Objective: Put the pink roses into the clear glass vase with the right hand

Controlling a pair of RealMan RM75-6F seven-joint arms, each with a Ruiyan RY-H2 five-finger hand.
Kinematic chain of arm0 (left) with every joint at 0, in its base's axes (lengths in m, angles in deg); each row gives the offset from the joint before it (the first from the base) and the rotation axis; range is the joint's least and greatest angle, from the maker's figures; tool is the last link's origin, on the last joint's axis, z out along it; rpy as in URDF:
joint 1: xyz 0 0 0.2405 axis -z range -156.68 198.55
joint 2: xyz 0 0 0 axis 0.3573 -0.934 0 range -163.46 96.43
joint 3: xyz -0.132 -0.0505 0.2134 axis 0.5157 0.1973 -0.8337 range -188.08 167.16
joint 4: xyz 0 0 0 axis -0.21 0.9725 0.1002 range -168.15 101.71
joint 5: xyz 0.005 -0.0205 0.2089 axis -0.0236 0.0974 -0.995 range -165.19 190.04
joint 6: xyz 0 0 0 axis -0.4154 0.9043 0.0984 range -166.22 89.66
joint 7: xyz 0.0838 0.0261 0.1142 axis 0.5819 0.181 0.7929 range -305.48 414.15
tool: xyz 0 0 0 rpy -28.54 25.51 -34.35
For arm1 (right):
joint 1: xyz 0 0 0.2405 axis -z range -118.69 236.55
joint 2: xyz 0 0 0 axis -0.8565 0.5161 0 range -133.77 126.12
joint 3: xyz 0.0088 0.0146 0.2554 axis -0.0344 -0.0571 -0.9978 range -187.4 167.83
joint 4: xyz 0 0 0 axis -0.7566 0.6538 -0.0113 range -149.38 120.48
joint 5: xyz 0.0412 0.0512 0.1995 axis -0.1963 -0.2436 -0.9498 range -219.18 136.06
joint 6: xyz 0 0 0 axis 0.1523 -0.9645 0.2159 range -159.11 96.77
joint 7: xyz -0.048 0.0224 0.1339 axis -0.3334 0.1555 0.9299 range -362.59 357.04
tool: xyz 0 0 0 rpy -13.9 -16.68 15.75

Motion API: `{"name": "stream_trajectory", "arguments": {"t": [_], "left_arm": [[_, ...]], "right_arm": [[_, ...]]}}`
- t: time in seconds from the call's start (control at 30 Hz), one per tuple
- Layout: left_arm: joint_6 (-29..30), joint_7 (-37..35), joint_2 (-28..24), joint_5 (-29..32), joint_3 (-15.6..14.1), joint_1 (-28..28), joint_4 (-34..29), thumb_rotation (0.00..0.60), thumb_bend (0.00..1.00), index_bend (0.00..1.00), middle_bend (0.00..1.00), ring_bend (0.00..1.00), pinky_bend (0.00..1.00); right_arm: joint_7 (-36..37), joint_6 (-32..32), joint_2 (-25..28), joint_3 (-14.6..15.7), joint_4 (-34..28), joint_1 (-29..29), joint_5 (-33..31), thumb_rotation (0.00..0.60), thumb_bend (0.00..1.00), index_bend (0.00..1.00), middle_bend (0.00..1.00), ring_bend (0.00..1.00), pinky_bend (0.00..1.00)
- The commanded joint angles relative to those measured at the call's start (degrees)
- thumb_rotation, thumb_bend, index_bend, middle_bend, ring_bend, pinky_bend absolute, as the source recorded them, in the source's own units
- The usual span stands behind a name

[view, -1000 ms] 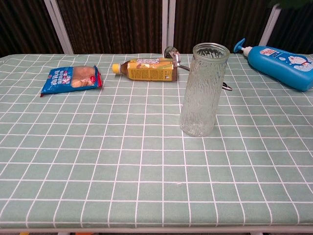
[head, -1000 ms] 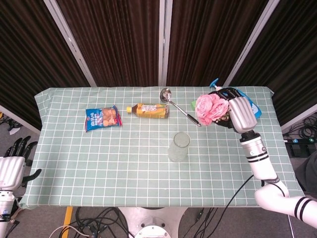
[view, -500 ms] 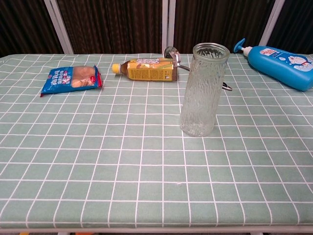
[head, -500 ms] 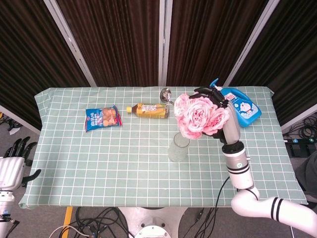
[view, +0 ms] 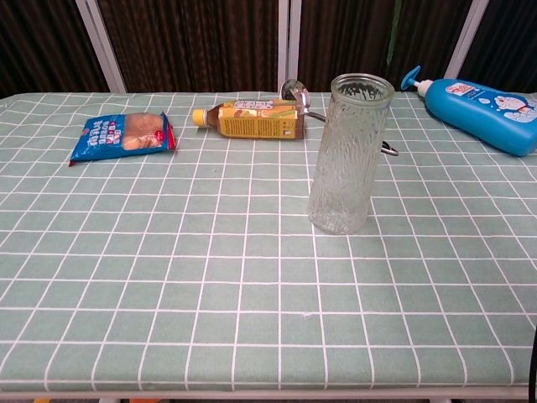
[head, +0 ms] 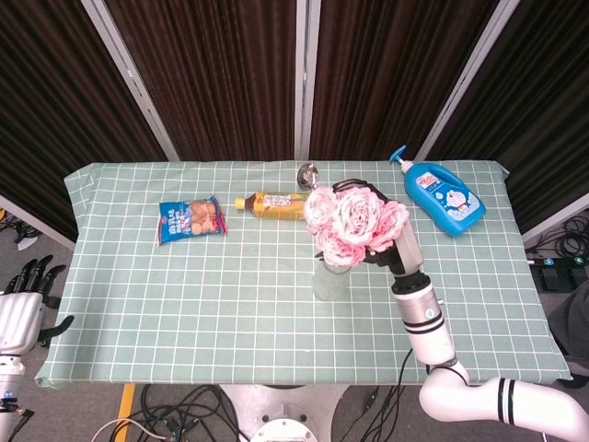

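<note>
A: Which step is shown?
B: Carrying. The right hand (head: 394, 247) grasps the pink roses (head: 351, 221) above the clear glass vase (view: 348, 155), stems not yet inside.
A: Next?
B: Probably lowering the stems into the mouth. The left hand (head: 20, 308) hangs loose, empty.

No wording is legible: the printing on the blue pump bottle (view: 482, 103), the yellow drink bottle (view: 249, 119) and the blue snack packet (view: 124, 135) is too small to make out.
</note>
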Motion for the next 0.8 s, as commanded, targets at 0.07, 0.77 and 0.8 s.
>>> {"name": "stream_trajectory", "arguments": {"t": [0.07,0.77,0.8], "left_arm": [[0.0,0.3,0.0,0.0,-0.1,0.0,0.1,0.6,0.18,0.17,0.04,0.01,0.2],[1.4,1.6,-0.2,-1.3,-0.4,-0.5,0.9,0.6,0.18,0.17,0.04,0.01,0.2],[1.2,1.6,-0.1,-1.3,-0.5,-0.4,1.0,0.6,0.18,0.17,0.04,0.01,0.2]], "right_arm": [[1.2,1.0,-0.4,0.5,1.9,-0.1,-0.4,0.6,0.3,0.36,0.55,0.27,0.26],[14.3,3.3,-7.4,5.1,15.0,-0.9,3.3,0.6,0.27,0.36,0.54,0.27,0.26],[14.6,3.1,-7.5,5.4,15.3,-0.6,3.3,0.6,0.26,0.36,0.54,0.27,0.26]]}}
